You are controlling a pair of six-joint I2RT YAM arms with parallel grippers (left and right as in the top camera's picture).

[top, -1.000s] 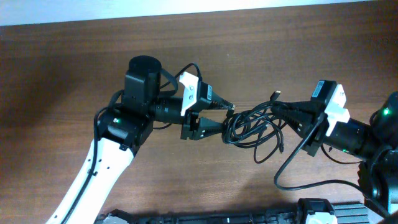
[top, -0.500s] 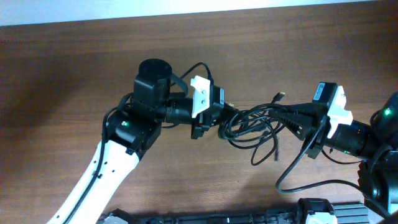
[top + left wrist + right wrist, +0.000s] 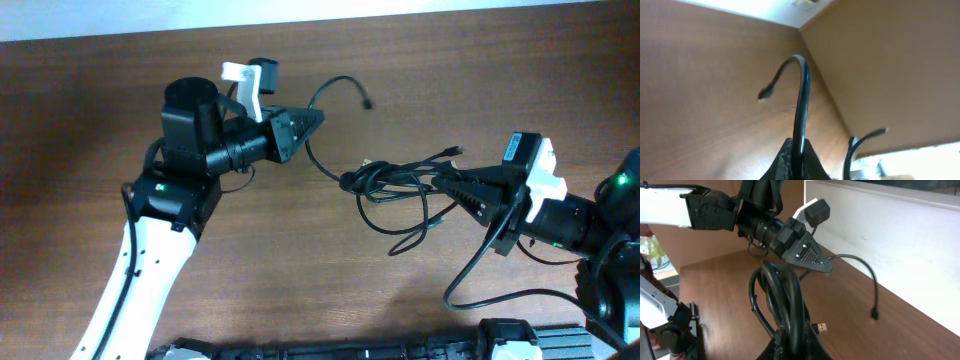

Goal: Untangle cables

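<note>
The cables [image 3: 400,186] form a black knotted bunch held in the air above mid-table, with loose loops trailing toward the front. My right gripper [image 3: 443,178] is shut on the bunch's right side; in the right wrist view several strands [image 3: 785,292] rise from its jaws [image 3: 792,336] and a gold USB plug [image 3: 822,327] lies beside them. My left gripper [image 3: 317,119] is up and left of the bunch, shut on one strand. That strand [image 3: 802,95] arcs out of its closed fingers [image 3: 799,149] to a small plug [image 3: 763,93]. Overhead, its free end [image 3: 369,103] curls right, and the rest runs down to the knot [image 3: 347,181].
The brown wooden table [image 3: 90,120] meets a white wall strip [image 3: 320,8] along the far edge. The right arm's own thick wire [image 3: 470,285] loops over the table at front right. A black base [image 3: 380,350] runs along the front edge.
The left gripper closed on one strand at the bunch's left side and drew it up and to the left, stretching it out of the knot. The right gripper kept its hold.
</note>
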